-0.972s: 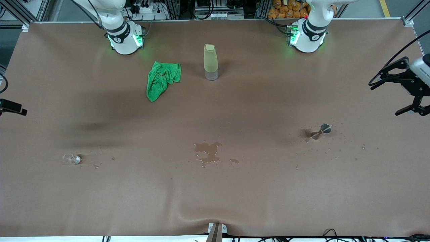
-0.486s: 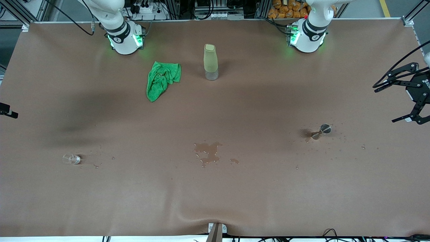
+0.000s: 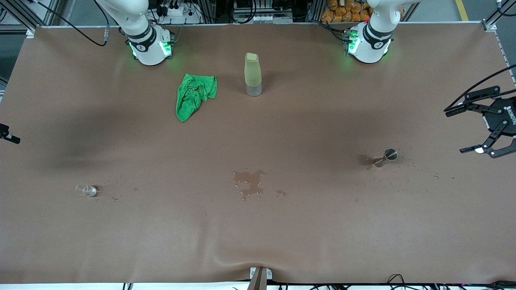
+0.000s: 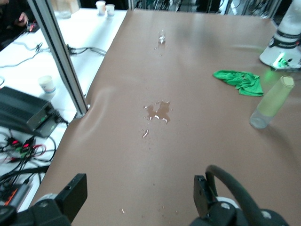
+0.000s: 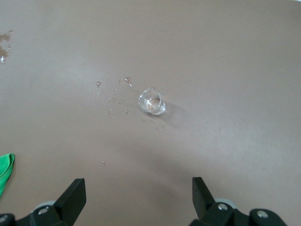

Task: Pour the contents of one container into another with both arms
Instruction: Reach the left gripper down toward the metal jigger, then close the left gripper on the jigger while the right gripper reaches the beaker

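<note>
The tiny clear glass cup [image 3: 85,190] [image 5: 152,102] sits on the brown table toward the right arm's end, with droplets around it; it also shows small in the left wrist view [image 4: 162,36]. The silvery jigger [image 3: 385,156] is toward the left arm's end and looks upright, with wet spots beside it. My left gripper [image 3: 459,131] [image 4: 138,197] hangs open and empty over the table's edge at that end, apart from the jigger. My right gripper [image 5: 136,200] is open and empty above the table, off from the cup; only a tip of it [image 3: 9,138] shows in the front view.
A tall yellow-green bottle [image 3: 252,74] [image 4: 270,101] stands between the arm bases, with a crumpled green cloth [image 3: 194,96] [image 4: 239,80] beside it. A brown puddle [image 3: 249,182] [image 4: 157,110] lies mid-table. A metal frame post [image 4: 59,56] stands at the table's edge.
The left gripper has swung a little lower in the front view, over the table's end. The right gripper has slid farther out of that view. Cup, jigger and bottle have not moved.
</note>
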You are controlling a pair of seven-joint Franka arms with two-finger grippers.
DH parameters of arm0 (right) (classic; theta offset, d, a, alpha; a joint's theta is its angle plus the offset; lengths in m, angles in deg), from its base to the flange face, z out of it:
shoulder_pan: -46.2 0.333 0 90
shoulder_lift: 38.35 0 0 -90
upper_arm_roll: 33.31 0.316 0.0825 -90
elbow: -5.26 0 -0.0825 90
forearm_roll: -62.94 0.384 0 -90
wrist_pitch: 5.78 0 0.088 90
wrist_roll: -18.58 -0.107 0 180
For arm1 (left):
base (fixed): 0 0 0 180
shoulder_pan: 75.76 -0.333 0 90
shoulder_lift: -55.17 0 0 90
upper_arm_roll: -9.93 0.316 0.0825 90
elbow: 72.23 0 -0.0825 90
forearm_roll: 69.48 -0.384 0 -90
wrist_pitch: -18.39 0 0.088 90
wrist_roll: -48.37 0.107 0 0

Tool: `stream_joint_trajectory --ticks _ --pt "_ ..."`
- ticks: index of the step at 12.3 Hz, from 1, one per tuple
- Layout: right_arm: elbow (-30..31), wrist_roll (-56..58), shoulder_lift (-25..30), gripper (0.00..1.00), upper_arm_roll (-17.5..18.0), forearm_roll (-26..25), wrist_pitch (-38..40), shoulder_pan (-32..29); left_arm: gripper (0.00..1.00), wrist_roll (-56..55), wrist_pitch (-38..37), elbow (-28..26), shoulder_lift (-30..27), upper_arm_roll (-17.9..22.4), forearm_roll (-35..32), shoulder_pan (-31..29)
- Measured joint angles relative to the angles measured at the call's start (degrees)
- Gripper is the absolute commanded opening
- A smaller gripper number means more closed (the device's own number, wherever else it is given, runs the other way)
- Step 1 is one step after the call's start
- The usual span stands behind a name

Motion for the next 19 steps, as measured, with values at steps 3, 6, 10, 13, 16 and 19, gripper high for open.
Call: stream_joint_trajectory --ticks 3,6,10,13,16,19 --pt "-0.01 5.25 -1.43 1.00 0.01 2.66 -0.20 -0.51 1.00 4.37 -0.76 -0.07 3.31 0.00 2.39 -1.38" --pt "-0.12 6.17 -1.52 1.00 0.05 3.00 -0.22 -0.56 1.00 10.66 -2.93 -0.46 7.31 0.02 6.06 -3.78" --pt "-0.12 9.51 -1.66 1.00 0.02 3.01 -0.23 -1.52 1.00 17.81 -4.80 -1.36 15.09 0.00 10.05 -6.05" --pt "-0.07 14.58 -2.31 1.00 0.02 3.15 -0.21 -2.42 1.00 21.34 -5.42 -2.03 20.16 -0.03 11.66 -7.22" --pt "-0.01 19.77 -3.87 1.00 0.08 4.92 -0.21 -2.44 1.00 24.82 -5.52 -4.91 23.92 -0.04 13.22 -8.85" --pt "-0.01 24.63 -5.94 1.00 0.04 6.84 -0.36 -3.10 1.00 27.22 -5.62 -7.89 26.36 -0.07 13.31 -10.36"
